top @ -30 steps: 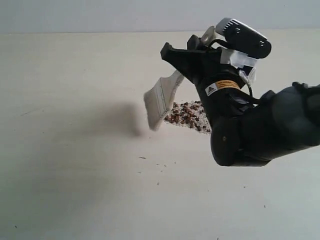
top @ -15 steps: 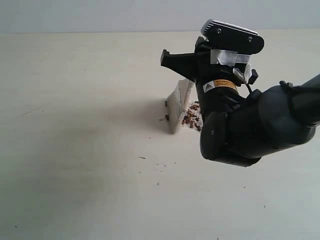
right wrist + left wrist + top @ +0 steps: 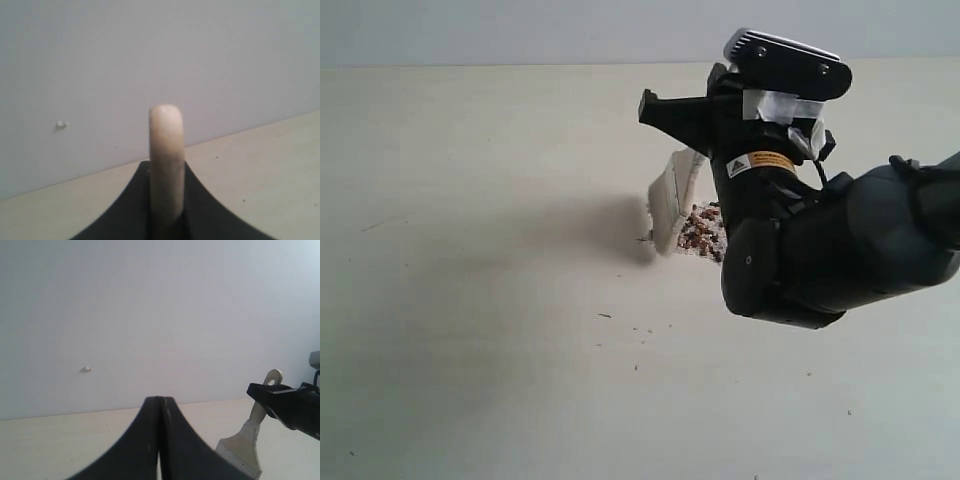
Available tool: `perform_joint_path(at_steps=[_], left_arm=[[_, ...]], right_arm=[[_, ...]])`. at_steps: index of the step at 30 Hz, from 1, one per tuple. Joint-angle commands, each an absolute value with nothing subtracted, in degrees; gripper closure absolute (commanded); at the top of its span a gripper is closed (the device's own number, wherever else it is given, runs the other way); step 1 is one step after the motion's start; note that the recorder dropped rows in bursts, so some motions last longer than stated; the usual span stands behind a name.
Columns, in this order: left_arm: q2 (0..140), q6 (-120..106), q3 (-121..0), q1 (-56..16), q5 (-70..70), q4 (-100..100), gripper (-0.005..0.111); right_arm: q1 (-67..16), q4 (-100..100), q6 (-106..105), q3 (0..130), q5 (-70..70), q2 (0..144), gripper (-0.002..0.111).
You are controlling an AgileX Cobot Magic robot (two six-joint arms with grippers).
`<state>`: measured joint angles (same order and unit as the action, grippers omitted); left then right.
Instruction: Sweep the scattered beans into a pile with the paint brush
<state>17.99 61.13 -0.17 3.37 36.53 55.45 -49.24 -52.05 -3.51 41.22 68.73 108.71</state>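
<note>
Near the beans (image 3: 700, 231), right hand (image 3: 675, 118) level

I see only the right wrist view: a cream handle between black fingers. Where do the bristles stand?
Observer: The paint brush tilts; its bristle tips seem to meet the table at the beans' left edge in the exterior view.
Operator: Are the beans gathered?
Observer: Mostly one cluster, partly hidden behind the right arm; a few thin specks lie apart.
Operator: And the left tool?
Observer: The left tool is shut and holds nothing.
</note>
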Motion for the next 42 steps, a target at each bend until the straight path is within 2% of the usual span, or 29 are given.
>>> perform_joint_path(at_steps=[1, 17, 27, 42], left_arm=[[17.6, 61.0, 0.0, 3.5, 36.7, 55.3, 0.107], [17.6, 61.0, 0.0, 3.5, 36.7, 55.3, 0.107], [17.6, 61.0, 0.0, 3.5, 36.7, 55.3, 0.107], [17.6, 61.0, 0.0, 3.5, 36.7, 55.3, 0.107]], right_arm=[[-49.3, -50.8, -3.1, 42.8, 70.0, 107.9, 0.108], [-49.3, -53.5, -3.5, 50.4, 68.7, 117.0, 0.108], [-49.3, -58.0, -14.0, 50.4, 68.7, 117.0, 0.108], [-49.3, -55.5, -13.8, 50.3, 68.7, 111.6, 0.108]])
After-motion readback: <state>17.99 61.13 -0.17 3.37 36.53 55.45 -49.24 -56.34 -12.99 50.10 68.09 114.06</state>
